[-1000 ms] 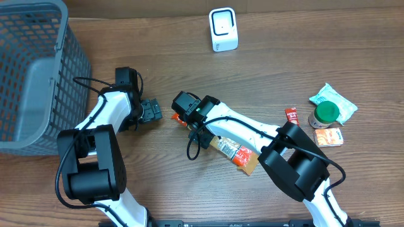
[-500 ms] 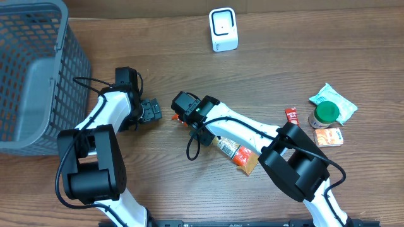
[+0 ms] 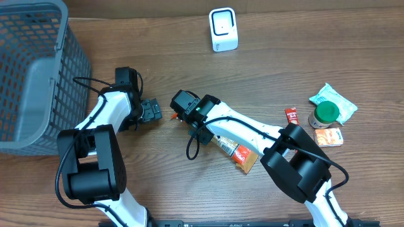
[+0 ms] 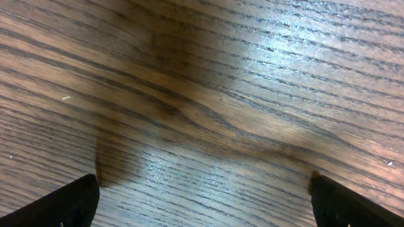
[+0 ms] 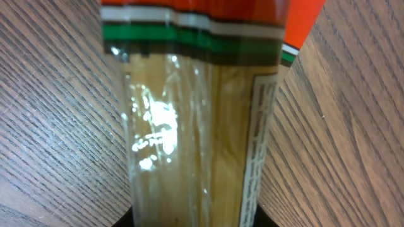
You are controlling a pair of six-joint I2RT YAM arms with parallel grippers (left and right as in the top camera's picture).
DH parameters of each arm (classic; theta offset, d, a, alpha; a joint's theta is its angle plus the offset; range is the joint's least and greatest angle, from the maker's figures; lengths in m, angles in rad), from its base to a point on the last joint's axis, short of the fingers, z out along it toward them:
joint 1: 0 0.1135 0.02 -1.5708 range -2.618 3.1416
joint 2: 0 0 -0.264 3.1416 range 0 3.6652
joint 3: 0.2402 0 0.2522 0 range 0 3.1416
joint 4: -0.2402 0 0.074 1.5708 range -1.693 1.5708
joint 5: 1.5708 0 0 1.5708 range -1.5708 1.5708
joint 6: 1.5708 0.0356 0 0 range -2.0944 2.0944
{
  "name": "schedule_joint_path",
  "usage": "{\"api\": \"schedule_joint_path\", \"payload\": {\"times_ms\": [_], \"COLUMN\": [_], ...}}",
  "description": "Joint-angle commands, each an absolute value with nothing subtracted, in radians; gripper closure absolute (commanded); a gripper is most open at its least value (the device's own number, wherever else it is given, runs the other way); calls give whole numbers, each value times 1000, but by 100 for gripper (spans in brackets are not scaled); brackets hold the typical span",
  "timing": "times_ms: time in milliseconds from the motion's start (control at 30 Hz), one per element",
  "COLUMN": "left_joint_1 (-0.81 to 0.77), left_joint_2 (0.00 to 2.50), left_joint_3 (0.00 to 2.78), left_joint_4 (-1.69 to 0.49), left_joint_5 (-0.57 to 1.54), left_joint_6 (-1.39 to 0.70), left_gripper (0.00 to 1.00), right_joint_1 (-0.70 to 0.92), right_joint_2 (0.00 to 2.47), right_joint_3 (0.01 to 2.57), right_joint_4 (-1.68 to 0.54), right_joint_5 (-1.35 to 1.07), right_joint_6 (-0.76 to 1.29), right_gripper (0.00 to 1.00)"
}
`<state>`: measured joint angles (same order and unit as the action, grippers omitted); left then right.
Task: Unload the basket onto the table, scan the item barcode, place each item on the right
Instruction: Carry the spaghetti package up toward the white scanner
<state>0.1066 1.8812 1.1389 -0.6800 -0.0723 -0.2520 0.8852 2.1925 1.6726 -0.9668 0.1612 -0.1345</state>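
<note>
Firstly, noted the right gripper [image 3: 203,131] drawn narrow, pinching the middle of the packet [image 3: 235,151], the rest lying flat on the table [image 3: 284,69] near its middle, partly under the right arm. Noted the left gripper [image 3: 150,111] spread wide over bare wood, holding nothing, near the right one. Located the scanner [image 3: 223,29] at the far edge, well apart from the packet. Could not find the barcode in any view; saw only small print down one side. Judged the main risks: slick clear film slipping from a pinch around the middle, the long packet sagging or twisting on the lift, the code then facing away from the scanner. Flagged also the cable loop [image 3: 189,150] beside the packet as a possible snag. Counted: two arms, two grippers, one scanner, one basket [image 3: 63,82], one packet, and four loose items at the right: one red sachet [image 3: 291,115], one green-lidded jar [image 3: 325,115], one pale pouch [image 3: 338,99], one orange box [image 3: 329,137].
</note>
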Motion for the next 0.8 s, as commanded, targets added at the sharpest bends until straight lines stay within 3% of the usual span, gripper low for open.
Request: {"api": "schedule_joint_path", "payload": {"times_ms": [0, 333, 500, 533, 567, 600, 767], "left_joint_1": [112, 112, 112, 112, 112, 112, 112], "left_joint_2": [1919, 1919, 1919, 1919, 1919, 1919, 1919], "left_joint_3": [1115, 1115, 1115, 1115, 1115, 1115, 1115], "left_joint_4": [-675, -672, -671, -671, -671, -671, -671], "left_joint_5": [-152, -152, -152, -152, -152, -152, -152], "left_joint_6": [-232, -232, -232, -232, -232, -232, -232], "left_gripper": [0, 0, 0, 0, 0, 0, 0], "right_joint_1": [888, 888, 888, 888, 888, 888, 888], "right_joint_2": [2233, 2233, 2233, 2233, 2233, 2233, 2232], "right_joint_3": [1662, 1662, 1662, 1662, 1662, 1662, 1674], "right_joint_4": [-955, -955, -954, -954, -954, -958, -983], "right_joint_5": [133, 133, 133, 133, 132, 129, 141], "right_joint_6": [-136, -136, -135, -135, -135, -135, -135], "right_gripper": [88, 88, 82, 83, 93, 96, 96]}}
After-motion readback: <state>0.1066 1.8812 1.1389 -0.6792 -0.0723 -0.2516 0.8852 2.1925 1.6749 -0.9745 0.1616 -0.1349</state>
